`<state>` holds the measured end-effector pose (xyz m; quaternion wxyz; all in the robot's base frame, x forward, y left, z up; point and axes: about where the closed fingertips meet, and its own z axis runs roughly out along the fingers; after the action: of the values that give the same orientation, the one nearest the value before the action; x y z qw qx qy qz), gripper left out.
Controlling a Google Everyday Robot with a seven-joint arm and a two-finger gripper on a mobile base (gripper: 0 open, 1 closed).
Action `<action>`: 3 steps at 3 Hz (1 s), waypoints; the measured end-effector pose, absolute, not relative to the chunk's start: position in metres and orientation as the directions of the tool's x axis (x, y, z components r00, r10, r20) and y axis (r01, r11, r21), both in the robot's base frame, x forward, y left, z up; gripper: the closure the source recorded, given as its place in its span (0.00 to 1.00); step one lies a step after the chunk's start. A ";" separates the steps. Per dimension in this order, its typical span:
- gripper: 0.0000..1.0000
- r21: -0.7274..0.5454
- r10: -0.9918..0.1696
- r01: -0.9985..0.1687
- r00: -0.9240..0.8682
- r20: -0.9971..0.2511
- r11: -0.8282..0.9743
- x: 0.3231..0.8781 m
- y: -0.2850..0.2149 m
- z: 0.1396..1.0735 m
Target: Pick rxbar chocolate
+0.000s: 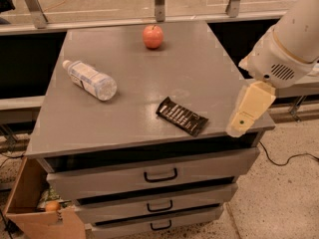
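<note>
At the right of the frame we see the gripper [247, 109] covering part of the table's [124, 128] front edge near the right corner. Its arm [294, 39] runs off the right edge. We cannot read the white lettering on the rxbar chocolate [182, 116]. The frame's edges cut off the cardboard box [30, 203] at lower left.
</note>
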<state>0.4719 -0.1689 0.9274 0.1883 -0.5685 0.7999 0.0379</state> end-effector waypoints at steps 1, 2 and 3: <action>0.00 -0.101 -0.853 -0.907 -0.342 -0.394 0.410 0.484 -0.142 0.906; 0.00 -0.051 -0.815 -0.896 -0.376 -0.442 0.441 0.497 -0.113 0.882; 0.00 -0.012 -0.779 -0.889 -0.394 -0.488 0.457 0.512 -0.083 0.862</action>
<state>0.5119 -0.0832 0.8616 0.2181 -0.5054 0.8253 0.1262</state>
